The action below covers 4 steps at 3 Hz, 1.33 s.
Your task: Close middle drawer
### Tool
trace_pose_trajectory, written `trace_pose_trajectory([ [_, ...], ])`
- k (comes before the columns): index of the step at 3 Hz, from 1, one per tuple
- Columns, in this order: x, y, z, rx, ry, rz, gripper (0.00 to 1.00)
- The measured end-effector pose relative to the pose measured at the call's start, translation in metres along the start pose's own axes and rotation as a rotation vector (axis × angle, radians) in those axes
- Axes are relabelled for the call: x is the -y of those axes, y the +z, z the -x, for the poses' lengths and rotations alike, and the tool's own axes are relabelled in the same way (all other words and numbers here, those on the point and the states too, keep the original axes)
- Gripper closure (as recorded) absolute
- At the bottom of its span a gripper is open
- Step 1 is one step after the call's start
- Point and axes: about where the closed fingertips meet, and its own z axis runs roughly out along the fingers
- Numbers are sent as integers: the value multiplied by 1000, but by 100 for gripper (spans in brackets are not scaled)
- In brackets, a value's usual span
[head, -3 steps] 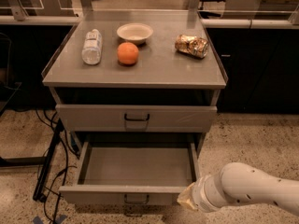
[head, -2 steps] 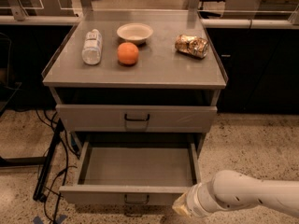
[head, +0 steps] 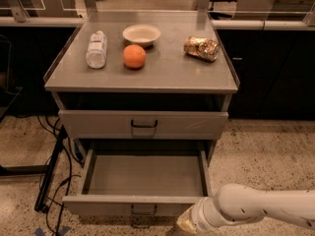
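Observation:
The middle drawer (head: pixel 142 175) stands pulled far out of the grey cabinet and is empty inside. Its narrow front (head: pixel 98 206) faces me, with a small dark loop handle (head: pixel 143 211) at its centre. The top drawer (head: pixel 142 124) above it is shut. My white arm (head: pixel 261 211) reaches in from the lower right. My gripper (head: pixel 185 223) is at the bottom edge of the view, just in front of the right part of the drawer's front and right of the handle. I cannot tell whether it touches the front.
On the cabinet top (head: pixel 167 73) lie a plastic bottle (head: pixel 96 48), an orange (head: pixel 134 56), a white bowl (head: pixel 141 34) and a crumpled snack bag (head: pixel 201 48). Black cables (head: pixel 53 176) trail on the floor to the left. Dark cabinets (head: pixel 266 68) stand behind.
My arm and gripper have moved left and lower along the open drawer's front. The drawer has not visibly moved.

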Motion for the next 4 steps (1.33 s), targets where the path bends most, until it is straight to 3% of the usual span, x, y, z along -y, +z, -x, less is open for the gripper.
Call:
trace_pose_trajectory([
  [3,1,4,3,2,2,7,11],
  [4,17,24,19,-2,4,26,0],
])
